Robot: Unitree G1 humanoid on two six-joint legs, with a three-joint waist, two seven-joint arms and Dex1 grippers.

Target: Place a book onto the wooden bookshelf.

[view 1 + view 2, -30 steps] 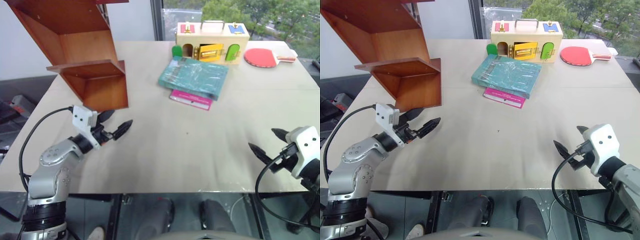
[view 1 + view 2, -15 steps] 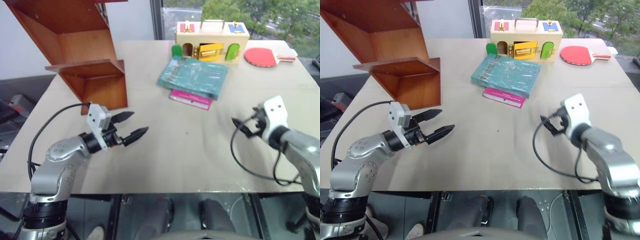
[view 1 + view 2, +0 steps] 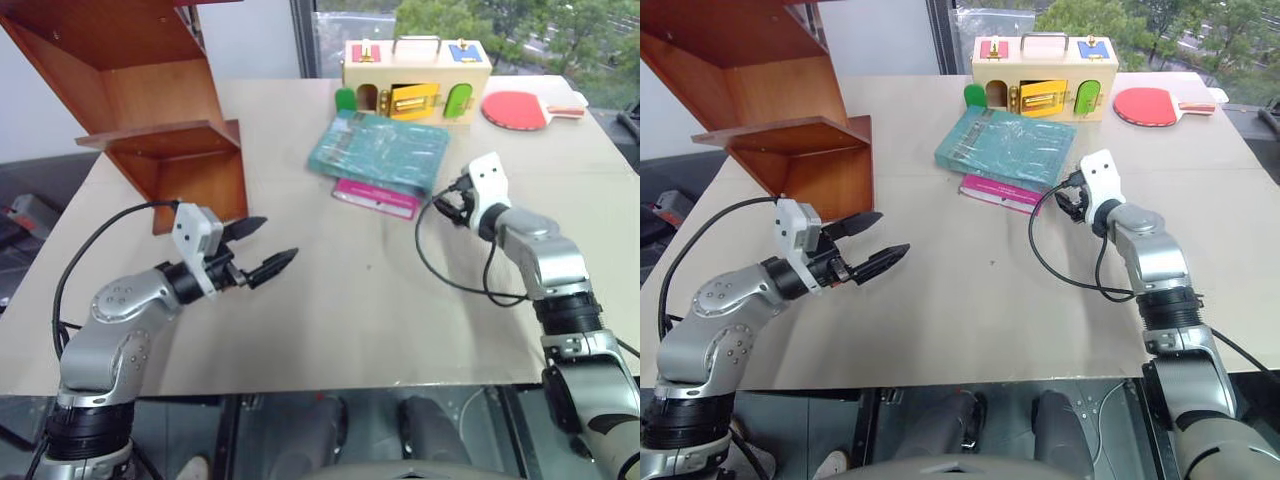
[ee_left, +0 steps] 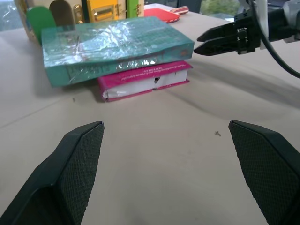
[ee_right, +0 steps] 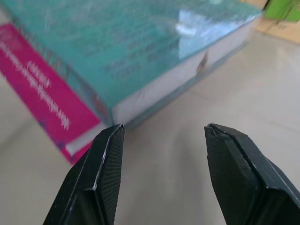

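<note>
2 books sat stacked on the table: the teal-green book on top of a thinner pink book, just in front of the yellow wooden box and well apart from the wooden bookshelf. Right gripper was just beside the teal book's near corner, fingers apart, gripping nothing; left gripper hovered wide open over bare table. Judged thick, stiff, fairly heavy, with a glossy, likely slippery cover, so best pinched deep across cover and page block at the overhanging corner.

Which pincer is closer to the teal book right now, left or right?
Right. The right pincer sits just off the teal book's near corner, not touching. The left pincer hovers over the near left of the table, near the wooden bookshelf.
</note>
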